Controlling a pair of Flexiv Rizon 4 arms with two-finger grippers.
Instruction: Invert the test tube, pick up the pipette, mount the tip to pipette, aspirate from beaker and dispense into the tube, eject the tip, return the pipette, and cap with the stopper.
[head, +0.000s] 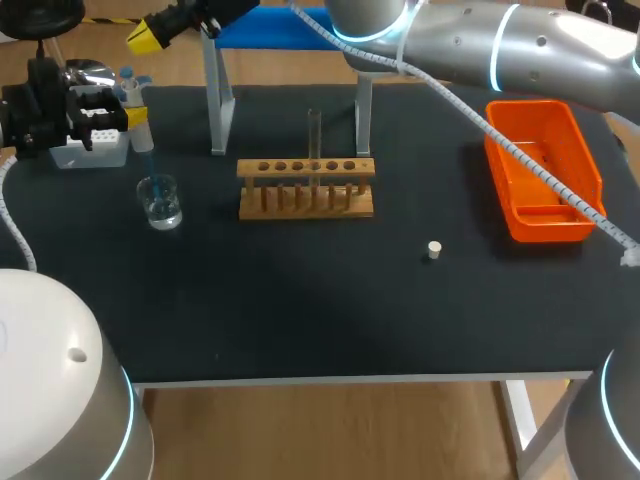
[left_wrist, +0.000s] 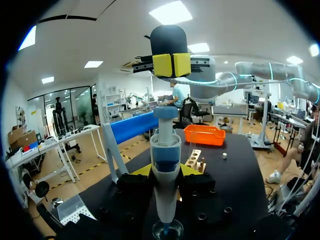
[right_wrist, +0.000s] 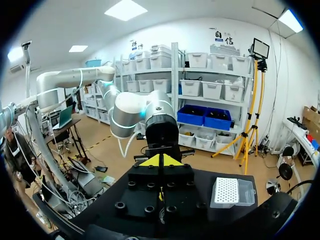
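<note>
L gripper (left_wrist: 165, 172): clamped on pipette (left_wrist: 165, 150), over beaker (head: 160, 202).
R gripper (left_wrist: 171, 65): closed, empty, above plunger (left_wrist: 165, 112).
How: press straight, release slowly.

Black table (head: 300, 330). Bears a wooden rack (head: 306, 188) at the middle, a beaker (head: 160, 203) left of it, a white tip box (head: 90, 150) far left, a small stopper (head: 432, 250) lying alone toward the right, and an orange tray (head: 520, 225) near the right edge.

left end effector (left_wrist: 165, 171) clamps pipette (left_wrist: 165, 145) upright over beaker (left_wrist: 168, 231); right end effector (left_wrist: 171, 65) above.
</note>
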